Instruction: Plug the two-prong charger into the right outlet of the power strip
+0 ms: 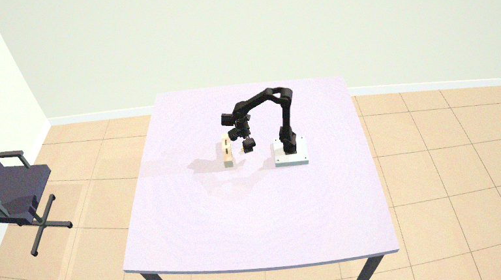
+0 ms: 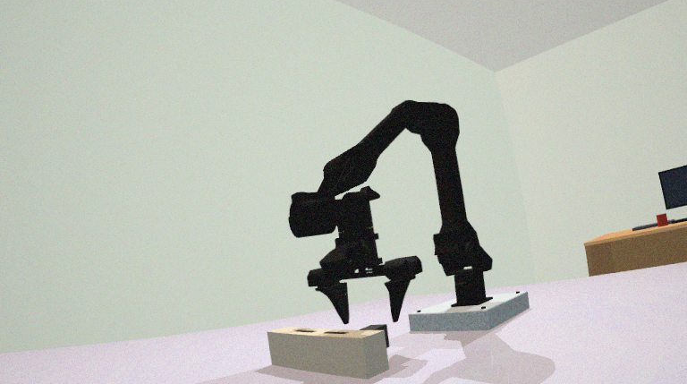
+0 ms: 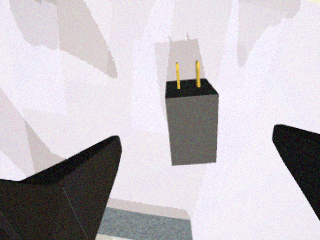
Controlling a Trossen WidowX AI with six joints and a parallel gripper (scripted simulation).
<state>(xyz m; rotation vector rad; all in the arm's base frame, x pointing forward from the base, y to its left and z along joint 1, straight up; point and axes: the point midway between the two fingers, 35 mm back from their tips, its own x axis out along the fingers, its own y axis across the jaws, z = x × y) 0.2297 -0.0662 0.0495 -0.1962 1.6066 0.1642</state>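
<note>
The charger is a dark block on the table beside the power strip. Its two gold prongs point toward the top of the wrist view, and in the top view they point toward the strip. The cream power strip has two dark slots in its top and is out of the wrist view. My gripper is open and empty, pointing down above the table. In the wrist view the charger lies between the wide-apart fingers, below their tips. The finger hides part of it in the top view.
The arm's pale base plate stands on the table on the far side of the charger from the strip. The strip stands close to the prong side of the charger. A chair is on the floor beyond the table's left edge.
</note>
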